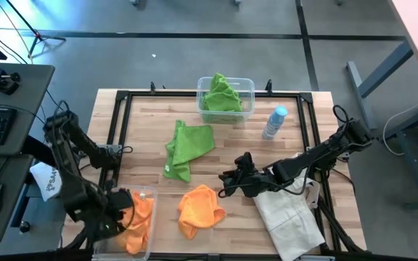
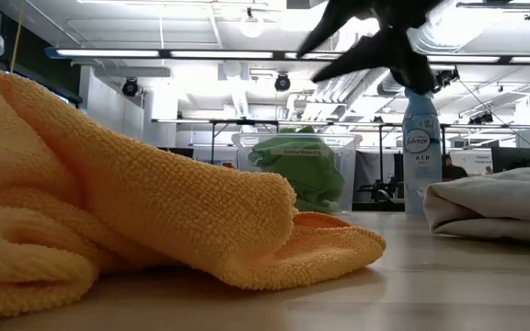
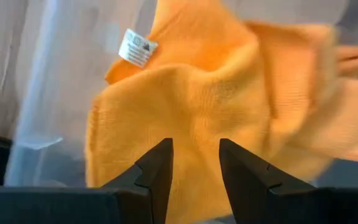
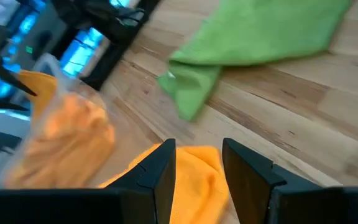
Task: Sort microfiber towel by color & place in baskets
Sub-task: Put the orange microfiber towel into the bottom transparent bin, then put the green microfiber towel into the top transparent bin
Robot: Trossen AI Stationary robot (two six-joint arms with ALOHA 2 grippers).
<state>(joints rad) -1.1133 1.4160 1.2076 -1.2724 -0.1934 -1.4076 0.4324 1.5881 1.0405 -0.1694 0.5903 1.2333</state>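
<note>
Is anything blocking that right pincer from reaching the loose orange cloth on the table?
Nothing visible is. The right pincer hangs open just beside the orange cloth, with only bare table between them. The green cloth lies farther back, and the white bag sits off to the other side.

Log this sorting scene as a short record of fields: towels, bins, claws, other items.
orange towels: one in the near-left bin; one loose on the table
green towels: one in the far bin; one loose mid-table
left claw: open, at the near-left bin, facing the orange towel inside
right claw: open, empty, above the loose orange towel
other items: spray bottle, off-white tote bag
left to sort: two towels
</note>
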